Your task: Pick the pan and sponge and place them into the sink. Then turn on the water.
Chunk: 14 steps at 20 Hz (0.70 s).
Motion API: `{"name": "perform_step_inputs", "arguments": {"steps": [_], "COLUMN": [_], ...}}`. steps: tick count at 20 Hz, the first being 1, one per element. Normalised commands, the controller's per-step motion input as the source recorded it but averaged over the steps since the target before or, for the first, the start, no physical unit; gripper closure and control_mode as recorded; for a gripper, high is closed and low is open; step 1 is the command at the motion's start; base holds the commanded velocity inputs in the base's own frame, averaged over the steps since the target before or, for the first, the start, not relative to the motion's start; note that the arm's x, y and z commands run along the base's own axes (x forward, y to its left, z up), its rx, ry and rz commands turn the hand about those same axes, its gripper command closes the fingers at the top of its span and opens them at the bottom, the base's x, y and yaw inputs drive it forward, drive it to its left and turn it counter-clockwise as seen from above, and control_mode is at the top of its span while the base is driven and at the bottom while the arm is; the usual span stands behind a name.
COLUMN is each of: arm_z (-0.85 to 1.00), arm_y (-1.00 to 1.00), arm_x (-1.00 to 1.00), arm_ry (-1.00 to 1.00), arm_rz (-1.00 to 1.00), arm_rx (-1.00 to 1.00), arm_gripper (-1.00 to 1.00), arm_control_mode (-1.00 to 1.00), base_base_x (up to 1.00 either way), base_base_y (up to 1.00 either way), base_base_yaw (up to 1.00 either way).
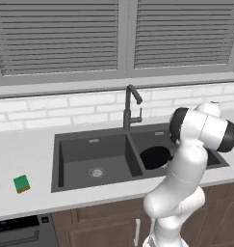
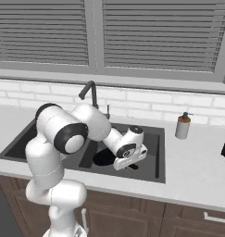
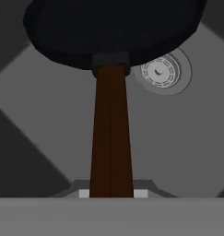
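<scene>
While claw [image 2: 132, 165] grips brown handle of round black frying pan [image 3: 109, 32] over dark grey double sink [image 1: 89, 140]: pan rigid, front-heavy; green sponge [image 1: 21, 184] left of sink, soft, light.

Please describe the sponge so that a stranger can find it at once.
Find the dark sink under the window. On the pale counter to its left lies the sponge, alone. It is a small block, green on top with an orange underside.
</scene>
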Motion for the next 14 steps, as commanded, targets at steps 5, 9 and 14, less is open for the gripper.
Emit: {"name": "perform_step_inputs", "arguments": {"steps": [5,9,14], "arm_z": [-0.23,-0.23,-0.3], "arm_y": [-0.06,0.05,0.06], "arm_x": [0.38,0.61,0.6], "arm_ry": [0.02,0.06,0.1], "arm_rz": [0.0,0.0,0.0], "arm_rx": [0.0,0.0,0.0], "arm_gripper": [1.0,1.0,1.0], "arm_control_mode": [-1.0,-1.0,-1.0], "base_base_x": [0.0,0.0,0.0], "base_base_y": [0.0,0.0,0.0], "base_base_yaw": [0.0,0.0,0.0]}}
